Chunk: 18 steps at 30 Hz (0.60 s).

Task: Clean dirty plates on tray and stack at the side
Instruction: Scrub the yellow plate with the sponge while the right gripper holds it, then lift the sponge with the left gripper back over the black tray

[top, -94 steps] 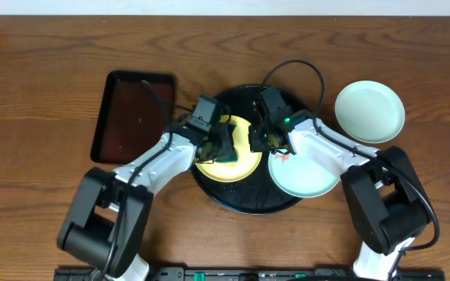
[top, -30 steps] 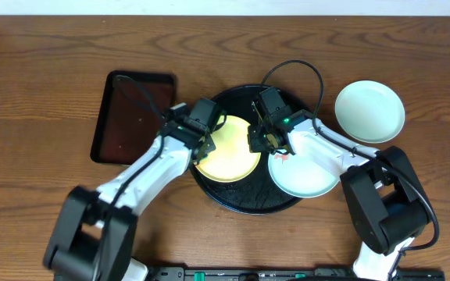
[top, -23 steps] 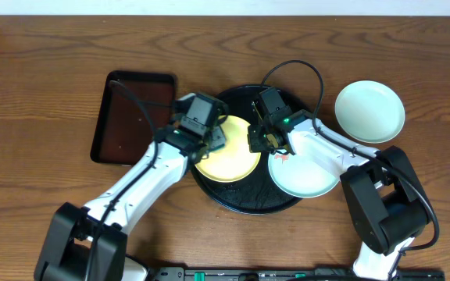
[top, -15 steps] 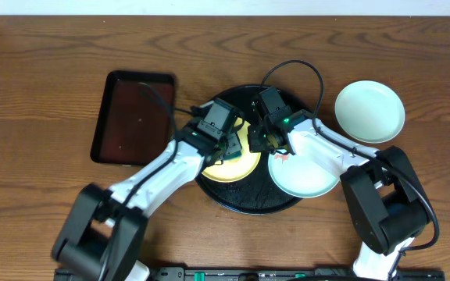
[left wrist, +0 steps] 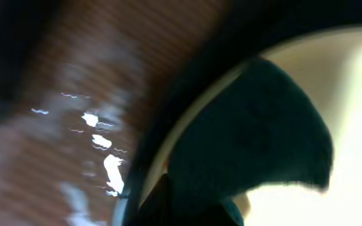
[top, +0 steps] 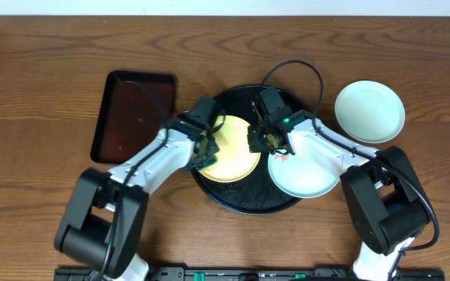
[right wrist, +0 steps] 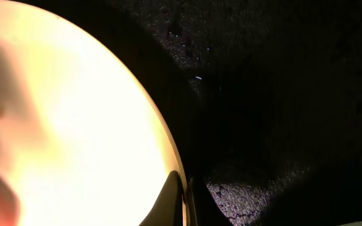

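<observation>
Black glossy tray (top: 244,204) is sitting mid-table w/ two plates on it: yellow plate (top: 233,160) is lying left of centre, and a mint plate (top: 311,176) is lying just beside it, overhanging the tray's right-front rim. Second mint plate (top: 369,112) is resting on the table (top: 53,62), right of the tray and apart from it. Your R gripper (top: 258,142) is pinching the yellow plate's right rim: the wrist cam is showing the rim running into a thin slit btw the fingertips. Your L gripper (top: 204,148) is hovering at that plate's left edge. Its cam is blurring badly, showing only a dark teal lump (left wrist: 250,132) over the rim, and the gripper is clenched on that lump. Brown rect tray (top: 131,115) is sitting left of the black one
</observation>
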{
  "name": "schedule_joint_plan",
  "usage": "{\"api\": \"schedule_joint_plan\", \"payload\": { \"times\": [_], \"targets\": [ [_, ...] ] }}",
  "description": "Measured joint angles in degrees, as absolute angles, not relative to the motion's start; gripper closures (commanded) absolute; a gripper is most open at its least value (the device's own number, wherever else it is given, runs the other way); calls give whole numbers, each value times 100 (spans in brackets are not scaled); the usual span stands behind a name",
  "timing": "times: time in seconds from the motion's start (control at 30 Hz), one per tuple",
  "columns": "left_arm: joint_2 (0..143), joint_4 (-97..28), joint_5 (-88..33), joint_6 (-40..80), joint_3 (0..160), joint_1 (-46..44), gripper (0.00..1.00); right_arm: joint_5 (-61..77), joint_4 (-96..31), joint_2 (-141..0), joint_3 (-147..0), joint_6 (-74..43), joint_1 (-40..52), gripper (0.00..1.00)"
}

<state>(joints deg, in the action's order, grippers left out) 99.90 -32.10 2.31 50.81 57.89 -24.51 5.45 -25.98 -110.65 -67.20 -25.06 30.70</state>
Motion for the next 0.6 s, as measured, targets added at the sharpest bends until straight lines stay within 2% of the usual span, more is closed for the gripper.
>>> {"api": "schedule_joint_plan", "payload": {
  "times": [0.33,0.6],
  "targets": [
    [8816,-3365,1487,4805,5647,-2141,93,650,-2593,-11067,-6722,-2523,3175,99],
    [7555,-3330,1730,4132,5647,-2064,93,639,-2587,-11067,-6722,-2523,3175,99]
  ]
}}
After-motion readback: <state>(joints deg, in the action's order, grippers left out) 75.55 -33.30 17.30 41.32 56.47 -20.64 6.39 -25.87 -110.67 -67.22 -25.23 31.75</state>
